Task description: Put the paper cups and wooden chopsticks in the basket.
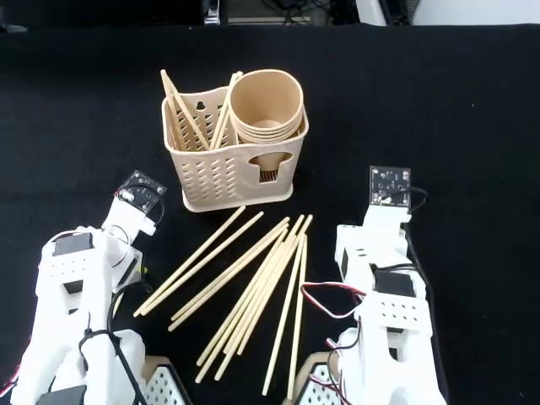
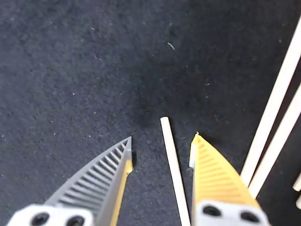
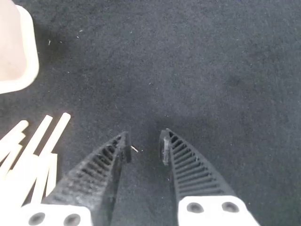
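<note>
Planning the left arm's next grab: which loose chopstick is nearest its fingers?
The single chopstick whose end lies between the left gripper's open fingers; the two other chopsticks lie off beyond the yellow finger.

Right gripper [image 3: 145, 141] over black cloth [image 3: 211, 70]
Jaws slightly apart, holding nothing; chopsticks [image 3: 51, 136] lie close by on one side, basket [image 3: 23, 70] corner farther off.

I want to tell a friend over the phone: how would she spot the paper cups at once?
Find the beige slotted basket standing on the black table beyond the loose chopsticks. The paper cups sit nested in its compartment on the side of the right arm. They are the only round, wide thing; the other compartment holds thin chopsticks, leaning.
</note>
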### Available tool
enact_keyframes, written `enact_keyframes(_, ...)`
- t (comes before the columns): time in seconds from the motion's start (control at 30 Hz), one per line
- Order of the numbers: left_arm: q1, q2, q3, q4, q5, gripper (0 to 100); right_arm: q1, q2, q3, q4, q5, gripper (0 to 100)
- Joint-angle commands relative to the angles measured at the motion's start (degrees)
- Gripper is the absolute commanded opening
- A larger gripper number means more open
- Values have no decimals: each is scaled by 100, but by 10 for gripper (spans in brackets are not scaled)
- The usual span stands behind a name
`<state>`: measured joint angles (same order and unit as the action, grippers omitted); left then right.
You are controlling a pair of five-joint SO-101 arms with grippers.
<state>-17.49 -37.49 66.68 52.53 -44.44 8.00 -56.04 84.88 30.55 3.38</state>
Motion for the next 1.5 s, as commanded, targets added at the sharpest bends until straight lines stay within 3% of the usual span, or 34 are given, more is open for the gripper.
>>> enact_keyframes(0.0, 66, 9, -4, -62, -9, 209, -70, -66, -40, -97, -26, 124)
enact_keyframes(0.1, 66, 281, -48, -62, -9, 206, -70, -66, -40, -97, -26, 124)
enact_keyframes(0.3, 75, 1618, -497, -62, -9, 62, -70, -66, -40, -97, -26, 124)
enact_keyframes(0.4, 101, 2031, -708, -62, -9, 50, -70, -66, -40, -97, -26, 124)
enact_keyframes(0.63, 127, 1644, -734, -44, 9, 47, -70, -66, -40, -114, -26, 124)
enact_keyframes(0.83, 330, 686, -778, 905, 26, 47, -70, -66, -40, -123, -26, 124)
enact_keyframes(1.07, 945, -448, -778, 1503, 422, 34, -70, -66, -40, -123, -26, 124)
enact_keyframes(1.23, 2044, -738, -831, 1459, 1099, 30, -70, -66, -40, -114, -26, 124)
enact_keyframes(1.47, 3196, -519, -1314, 563, 1732, 32, -35, -66, -40, -97, -53, 124)
